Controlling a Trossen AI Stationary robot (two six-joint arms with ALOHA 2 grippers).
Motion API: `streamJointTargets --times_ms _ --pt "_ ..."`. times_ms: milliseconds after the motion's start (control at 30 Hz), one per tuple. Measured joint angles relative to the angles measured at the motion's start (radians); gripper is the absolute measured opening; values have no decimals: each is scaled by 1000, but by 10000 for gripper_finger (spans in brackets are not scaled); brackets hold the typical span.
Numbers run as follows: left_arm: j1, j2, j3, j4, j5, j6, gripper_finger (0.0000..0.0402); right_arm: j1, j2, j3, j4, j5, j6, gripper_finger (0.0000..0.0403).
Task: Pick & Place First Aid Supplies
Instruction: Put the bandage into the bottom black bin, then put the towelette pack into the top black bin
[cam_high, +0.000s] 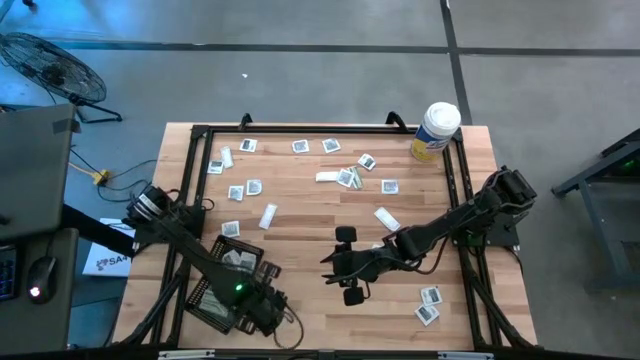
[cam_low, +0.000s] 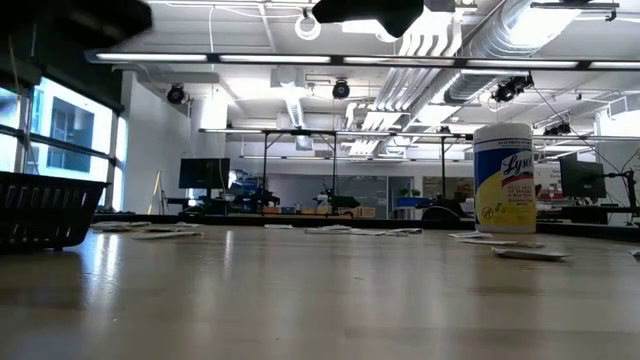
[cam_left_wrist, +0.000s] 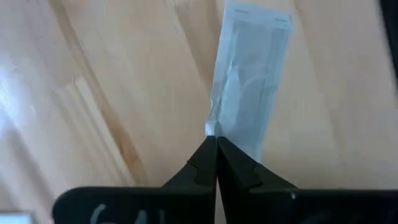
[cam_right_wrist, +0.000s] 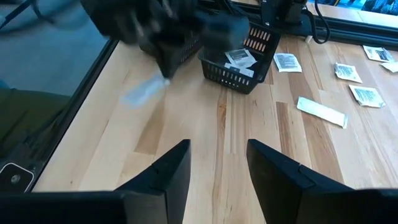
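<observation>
My left gripper (cam_high: 268, 308) hangs above the table's near left part, just on the near side of a black mesh tray (cam_high: 232, 265). It is shut on a narrow white strip wrapper (cam_left_wrist: 252, 74), which shows blurred in the right wrist view (cam_right_wrist: 142, 92). The tray (cam_right_wrist: 233, 74) holds a few square packets (cam_right_wrist: 239, 58). Several more packets (cam_high: 345, 177) lie flat across the far half of the table. My right gripper (cam_right_wrist: 217, 155) stands open above the table's middle (cam_high: 335, 268), pointing toward the tray, with nothing between its fingers. My left gripper pinches the strip wrapper between its two fingertips (cam_left_wrist: 205, 158), at the edge of one end (cam_left_wrist: 214, 127). The fingers come from above, pointing down. The wrapper hangs slanted below them and looks clear of the wood.
A white canister with a yellow label (cam_high: 436, 130) stands at the far right corner. A black frame (cam_high: 190, 160) runs along the table's edges. Two packets (cam_high: 428, 305) lie near the right front. Bare wood lies between the two grippers.
</observation>
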Motion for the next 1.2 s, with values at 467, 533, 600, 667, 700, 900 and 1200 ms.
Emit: streamJointTargets --times_ms 467,533,600,667,700,900,1200 --pt "-249 -2 28 -455 244 -343 0 0 0 0 -4 0 0 150" --pt "-262 -2 -21 -393 232 -342 0 0 0 0 -4 -1 0 151" --pt "-262 -2 -79 -340 228 -340 0 0 0 0 -4 -1 0 151" --pt "-256 -2 -133 -296 221 -337 0 0 0 0 -4 0 0 149" --pt "-249 -2 -158 -280 216 -335 0 0 0 0 -4 -1 0 149" --pt "-201 -2 -235 -276 208 -440 3 0 0 0 -4 -1 0 156" --pt "-181 -2 -195 -326 248 -441 69 0 0 0 9 1 2 182"
